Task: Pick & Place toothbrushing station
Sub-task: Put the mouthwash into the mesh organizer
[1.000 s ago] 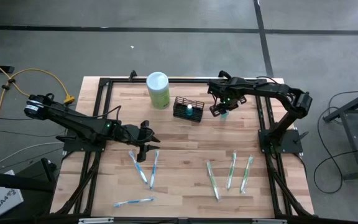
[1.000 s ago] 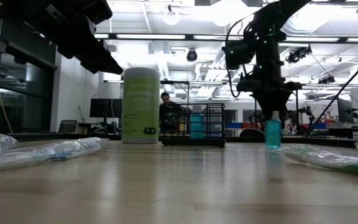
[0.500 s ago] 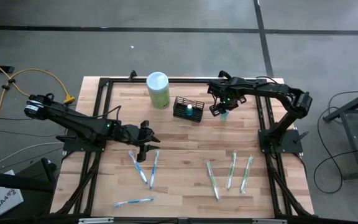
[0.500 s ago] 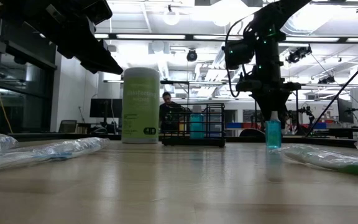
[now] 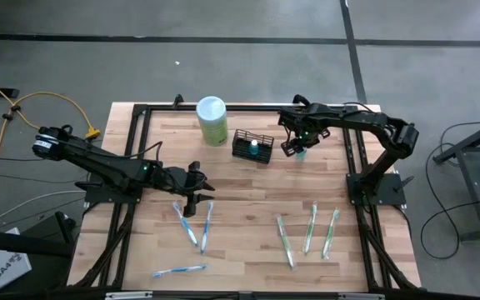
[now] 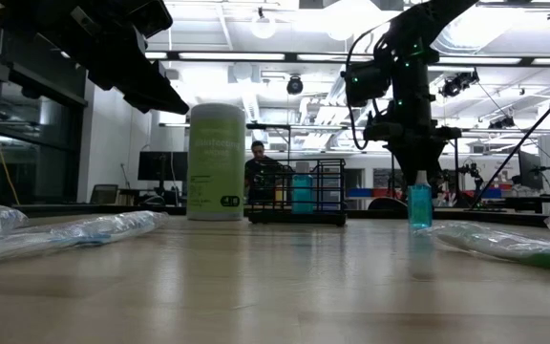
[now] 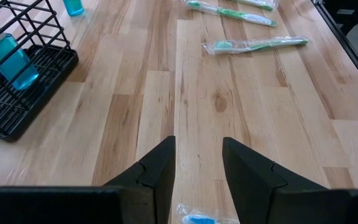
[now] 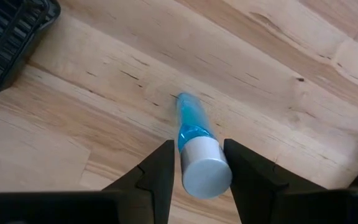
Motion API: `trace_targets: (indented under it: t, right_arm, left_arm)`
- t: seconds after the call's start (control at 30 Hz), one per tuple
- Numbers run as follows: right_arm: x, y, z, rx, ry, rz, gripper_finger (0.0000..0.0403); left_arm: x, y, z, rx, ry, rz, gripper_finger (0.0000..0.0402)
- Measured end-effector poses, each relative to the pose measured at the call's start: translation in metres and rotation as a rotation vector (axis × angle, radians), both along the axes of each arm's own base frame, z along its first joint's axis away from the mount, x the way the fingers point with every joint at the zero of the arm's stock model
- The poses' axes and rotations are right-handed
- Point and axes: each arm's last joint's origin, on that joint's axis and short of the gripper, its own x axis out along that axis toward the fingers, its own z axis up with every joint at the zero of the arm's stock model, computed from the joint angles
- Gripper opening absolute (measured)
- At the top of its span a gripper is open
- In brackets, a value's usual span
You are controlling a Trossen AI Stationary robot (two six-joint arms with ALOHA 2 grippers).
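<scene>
The black wire-mesh basket (image 5: 252, 147) stands on its base at the table's far middle, with a small blue bottle inside; it also shows in the low view (image 6: 299, 191) and the left wrist view (image 7: 11, 81). A second small blue bottle with a white cap (image 5: 300, 155) stands upright on the table just right of the basket (image 6: 419, 203). My right gripper (image 8: 197, 155) hovers right above it, open, one finger on either side of the cap (image 8: 207, 175), apart from it. My left gripper (image 7: 197, 162) is open and empty above the table's left middle (image 5: 195, 188).
A pale green canister with a white lid (image 5: 212, 119) stands left of the basket. Wrapped blue toothbrushes (image 5: 192, 223) lie near my left gripper, and one (image 5: 177, 271) lies by the near edge. Wrapped green toothbrushes (image 5: 307, 229) lie at the near right.
My right gripper has held still over the blue bottle. The bottle stays standing on the table.
</scene>
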Motion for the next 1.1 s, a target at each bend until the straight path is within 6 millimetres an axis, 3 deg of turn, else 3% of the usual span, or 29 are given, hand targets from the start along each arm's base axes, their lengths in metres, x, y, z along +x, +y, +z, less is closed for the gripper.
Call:
trace_targets:
  t: [0.33, 1.1]
  right_arm:
    - [-0.011, 0.006, -0.019, 0.035, 0.059, 0.025, 0.013]
    - [-0.006, 0.003, -0.019, 0.009, 0.01, 0.076, 0.013]
  left_arm:
    - [0.0, 0.0, 0.0, -0.005, 0.001, 0.002, 0.0127]
    - [0.0, 0.0, 0.0, -0.007, 0.0, 0.004, 0.0127]
